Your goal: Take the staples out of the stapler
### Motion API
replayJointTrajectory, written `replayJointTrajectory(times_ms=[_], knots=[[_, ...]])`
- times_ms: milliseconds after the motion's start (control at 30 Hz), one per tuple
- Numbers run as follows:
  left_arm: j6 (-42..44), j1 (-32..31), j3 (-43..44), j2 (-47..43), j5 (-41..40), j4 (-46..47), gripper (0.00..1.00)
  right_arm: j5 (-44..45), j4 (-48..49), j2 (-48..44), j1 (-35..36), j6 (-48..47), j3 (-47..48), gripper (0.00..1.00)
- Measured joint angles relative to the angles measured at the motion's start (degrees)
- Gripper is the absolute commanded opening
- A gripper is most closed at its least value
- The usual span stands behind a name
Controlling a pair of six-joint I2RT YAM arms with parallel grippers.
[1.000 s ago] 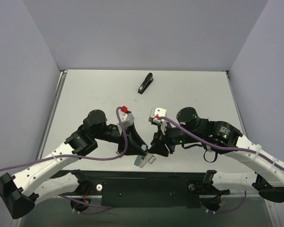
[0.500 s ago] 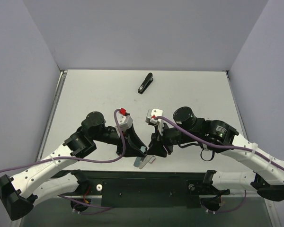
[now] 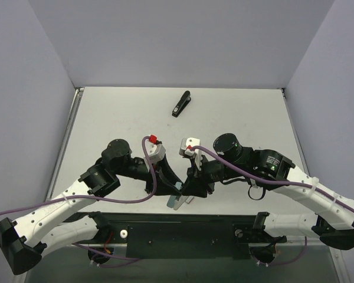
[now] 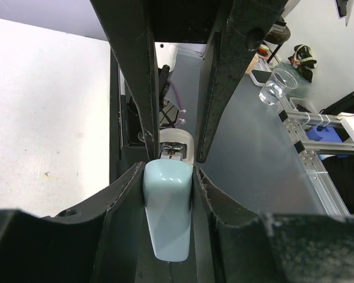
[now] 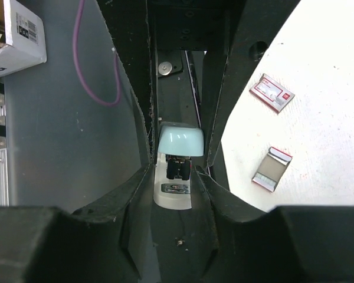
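Note:
A stapler (image 3: 177, 202) with a pale blue top and a white base hangs between both grippers at the table's near edge. My left gripper (image 3: 172, 188) is shut on its pale blue top (image 4: 167, 206), seen from the left wrist (image 4: 168, 174). My right gripper (image 3: 190, 187) is shut on the white base (image 5: 174, 191), seen from the right wrist (image 5: 174, 177). The black magazine and metal anvil show under the blue cap. No staple strip shows. A slim black stapler-shaped thing (image 3: 181, 104) lies far back on the table, away from both grippers.
A small reddish-brown box (image 5: 273, 93) and a grey rectangular tray with red ends (image 5: 271, 169) lie on the white table to the right of my right gripper. The dark front edge of the table (image 3: 183, 227) is just below the held stapler.
Both wrists have shifted slightly left and closer together. The stapler has stayed gripped between them, moving a little left.

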Motion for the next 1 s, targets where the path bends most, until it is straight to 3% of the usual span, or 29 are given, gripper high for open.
replayJointTrajectory(times_ms=[367,433,467,1000], knots=[[0.31,-0.31,0.00,0.00,0.28,-1.09,0.00,-0.61,0.20,0.76,0.31,-0.44,-0.66,0.11],[0.33,-0.31,0.00,0.02,0.31,-1.25,0.00,-0.63,0.20,0.76,0.31,-0.44,-0.70,0.07],[0.33,-0.31,0.00,0.02,0.28,-1.27,0.00,-0.63,0.24,0.76,0.31,-0.44,-0.76,0.00],[0.92,-0.72,0.00,0.13,-1.64,-4.48,0.00,-0.33,8.92,-4.46,0.28,1.22,-9.99,0.00]])
